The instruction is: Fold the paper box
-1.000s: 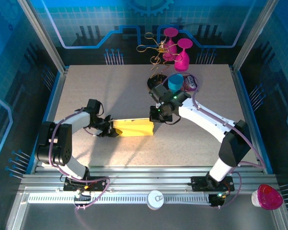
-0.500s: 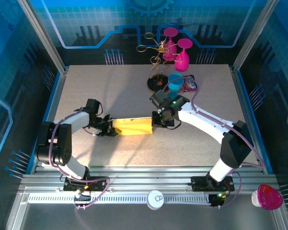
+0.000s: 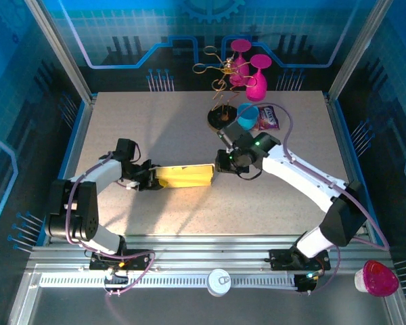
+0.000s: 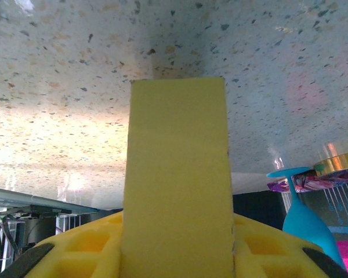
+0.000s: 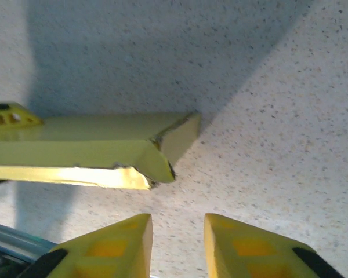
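Observation:
The paper box (image 3: 184,175) is long and yellow with folded-up sides, held up over the middle of the table. My left gripper (image 3: 149,178) is shut on its left end. In the left wrist view the box (image 4: 177,174) rises straight up between the yellow fingers (image 4: 75,249). My right gripper (image 3: 222,164) hovers just off the box's right end, jaws open with bare table between them. The right wrist view shows that end of the box (image 5: 104,147), its corner flap slightly lifted, a short way ahead of my right gripper (image 5: 177,243).
At the back of the table (image 3: 155,128) stand a blue cup (image 3: 247,116), a purple snack packet (image 3: 268,118) and a gold wire stand (image 3: 220,71) with pink glasses (image 3: 257,80). A pink-lidded cup (image 3: 376,279) sits off the front right corner.
My right gripper has pulled back to the right, off the box's right end. The box and my left gripper have shifted slightly left.

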Robot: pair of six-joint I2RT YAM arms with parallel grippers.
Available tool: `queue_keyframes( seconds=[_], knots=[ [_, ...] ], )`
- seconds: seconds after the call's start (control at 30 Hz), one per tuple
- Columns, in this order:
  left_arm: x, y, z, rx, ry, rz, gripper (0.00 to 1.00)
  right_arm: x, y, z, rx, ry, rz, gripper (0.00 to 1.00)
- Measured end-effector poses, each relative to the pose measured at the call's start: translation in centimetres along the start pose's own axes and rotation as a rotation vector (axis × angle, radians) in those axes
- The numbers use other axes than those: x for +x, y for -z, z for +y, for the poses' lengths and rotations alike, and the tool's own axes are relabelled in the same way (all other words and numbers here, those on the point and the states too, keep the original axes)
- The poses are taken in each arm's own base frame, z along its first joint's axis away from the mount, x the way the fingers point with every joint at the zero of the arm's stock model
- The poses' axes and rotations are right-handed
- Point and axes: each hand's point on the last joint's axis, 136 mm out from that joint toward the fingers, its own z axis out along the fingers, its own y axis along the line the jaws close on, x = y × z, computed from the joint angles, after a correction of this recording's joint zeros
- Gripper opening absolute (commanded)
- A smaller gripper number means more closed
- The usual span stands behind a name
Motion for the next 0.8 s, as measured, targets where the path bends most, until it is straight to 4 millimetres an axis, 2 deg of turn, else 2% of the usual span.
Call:
queue_keyframes(
  seconds=[0.1,0.27,0.37,0.5,0.8],
  knots=[
    [0.0,-0.1,0.0,-0.002,0.001,0.003,0.28,-1.0,-0.1,0.7,-0.055,0.008,-0.004,0.32],
    [0.0,-0.1,-0.1,0.0,-0.001,0.004,0.27,-2.0,-1.4,2.1,-0.082,0.168,0.019,0.29],
    [-0.1,-0.2,0.0,-0.003,0.003,0.008,0.27,-1.6,-2.3,1.5,-0.056,0.259,0.049,0.3],
    [-0.1,-0.2,-0.1,-0.004,0.003,0.009,0.27,-1.4,-2.3,1.3,-0.05,0.34,0.055,0.28],
    [-0.2,-0.4,0.0,-0.011,0.008,0.015,0.27,-1.3,-2.5,1.3,-0.049,0.387,0.059,0.25]
  ],
)
